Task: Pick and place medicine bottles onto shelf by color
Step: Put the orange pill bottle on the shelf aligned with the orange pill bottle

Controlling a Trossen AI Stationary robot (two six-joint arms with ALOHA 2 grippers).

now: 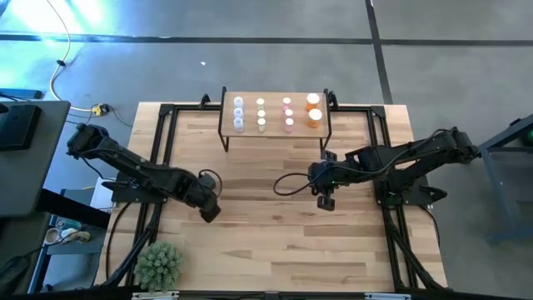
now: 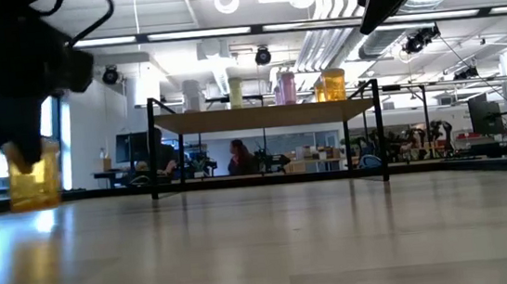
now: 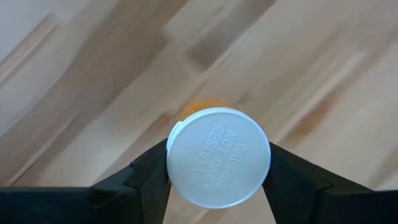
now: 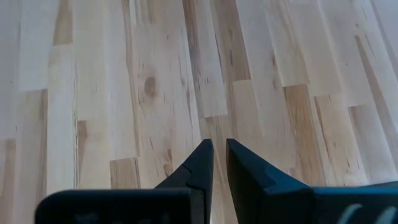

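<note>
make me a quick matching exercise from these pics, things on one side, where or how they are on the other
Things:
1. orange bottle
2. right gripper
3. shelf
4. plant

Place or state:
A. near table corner on the left arm's side
B. far table edge, rows of bottles on top
C. empty, jaws almost closed above bare wood
D. white cap up, clamped in the left gripper

Pairs: 1-D, 2-C, 3-B, 4-A
</note>
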